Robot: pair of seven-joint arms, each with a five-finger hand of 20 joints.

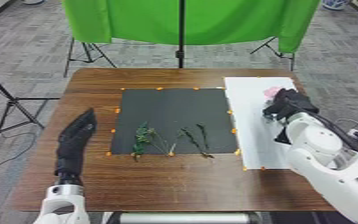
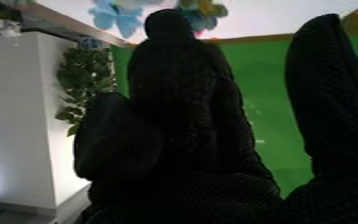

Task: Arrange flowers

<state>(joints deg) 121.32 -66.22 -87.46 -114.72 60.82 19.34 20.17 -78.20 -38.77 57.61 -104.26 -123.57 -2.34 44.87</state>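
In the head view my right hand point(image 1: 291, 104) is over the white sheet point(image 1: 255, 125), beside a pink flower point(image 1: 271, 91). Stems with green leaves point(image 1: 142, 137) and thinner dark stems point(image 1: 193, 140) lie on the dark mat point(image 1: 171, 110). My left hand point(image 1: 76, 132) is left of the mat, its fingers half bent. From the right wrist, my right hand point(image 2: 189, 90) has its fingers curled and the thumb well apart, with nothing seen between them. Beyond the fingertips are a blue flower point(image 2: 116, 21) and a partly hidden multicoloured one point(image 2: 207, 14).
Orange markers run along the edges of the mat and sheet on the wooden table point(image 1: 149, 180). A green cloth point(image 1: 140, 20) hangs on stands behind the table. A leafy plant point(image 2: 85, 80) is in the background of the right wrist view.
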